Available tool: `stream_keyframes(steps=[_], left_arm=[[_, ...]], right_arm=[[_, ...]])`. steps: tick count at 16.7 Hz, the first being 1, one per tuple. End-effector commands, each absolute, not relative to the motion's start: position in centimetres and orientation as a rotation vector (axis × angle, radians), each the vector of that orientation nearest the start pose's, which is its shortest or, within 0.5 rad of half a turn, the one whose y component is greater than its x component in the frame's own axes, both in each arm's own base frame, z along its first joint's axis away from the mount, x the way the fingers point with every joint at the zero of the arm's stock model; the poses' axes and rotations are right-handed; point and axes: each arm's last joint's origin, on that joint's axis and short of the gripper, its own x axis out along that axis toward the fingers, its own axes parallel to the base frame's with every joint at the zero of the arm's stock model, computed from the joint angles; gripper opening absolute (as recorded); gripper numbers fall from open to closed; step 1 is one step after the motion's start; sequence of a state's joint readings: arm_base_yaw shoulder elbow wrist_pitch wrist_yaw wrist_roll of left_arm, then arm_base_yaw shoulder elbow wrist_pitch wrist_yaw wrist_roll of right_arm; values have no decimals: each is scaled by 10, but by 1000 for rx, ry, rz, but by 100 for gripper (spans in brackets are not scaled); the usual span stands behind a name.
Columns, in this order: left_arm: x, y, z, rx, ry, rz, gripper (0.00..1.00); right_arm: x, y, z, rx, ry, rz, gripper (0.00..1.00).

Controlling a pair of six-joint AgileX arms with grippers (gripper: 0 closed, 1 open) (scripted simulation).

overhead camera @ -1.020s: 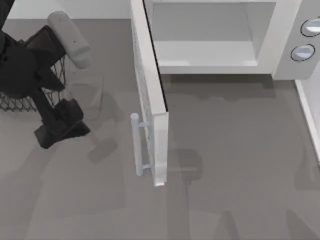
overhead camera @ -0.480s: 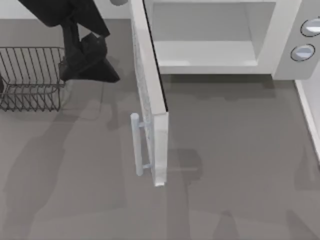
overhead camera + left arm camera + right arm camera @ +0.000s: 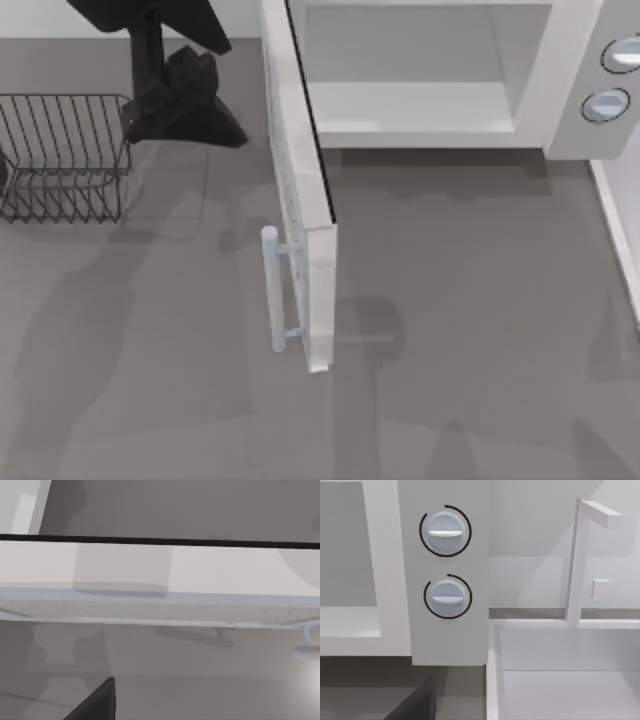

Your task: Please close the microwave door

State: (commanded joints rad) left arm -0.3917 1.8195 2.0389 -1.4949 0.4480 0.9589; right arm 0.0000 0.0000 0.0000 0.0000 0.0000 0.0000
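The microwave (image 3: 430, 100) stands at the back of the table with its pale cavity showing. The microwave door (image 3: 300, 200) is swung wide open and sticks out toward the front, its bar handle (image 3: 270, 290) on the left face. My left gripper (image 3: 185, 120) hangs at the back left, a short way left of the door's outer face and apart from it. In the left wrist view the door (image 3: 160, 575) runs across the picture with the handle (image 3: 307, 647) at its edge. The right wrist view faces the two grey knobs (image 3: 445, 562) on the microwave panel; a dark part of my right gripper (image 3: 415, 705) shows at the bottom edge.
A wire rack (image 3: 60, 155) sits on the table at the far left, just beside my left gripper. A white sink (image 3: 565, 680) with a faucet (image 3: 580, 560) lies right of the microwave. Open grey tabletop (image 3: 470, 330) spreads in front of the cavity.
My left arm has swung from the front left, over the rack, to the back beside the door's outer face, then edged slightly right. The door has not moved.
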Motion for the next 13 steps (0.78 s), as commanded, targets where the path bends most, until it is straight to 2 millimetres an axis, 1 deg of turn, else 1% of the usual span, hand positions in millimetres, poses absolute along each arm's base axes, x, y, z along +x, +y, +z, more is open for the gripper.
stream_keyframes(steps=[2,4,10,12,13], left_arm=[[316,-138,377,727,855,-1265,100],[317,-144,369,728,856,-1271,100],[323,-173,319,728,851,-1270,100],[322,-178,309,728,855,-1272,100],[322,-179,307,728,856,-1272,100]], right_arm=[[106,-1,160,0,0,0,100],[106,-1,160,0,0,0,100],[106,-1,160,0,0,0,100],[106,-1,160,0,0,0,100],[106,-1,160,0,0,0,100]])
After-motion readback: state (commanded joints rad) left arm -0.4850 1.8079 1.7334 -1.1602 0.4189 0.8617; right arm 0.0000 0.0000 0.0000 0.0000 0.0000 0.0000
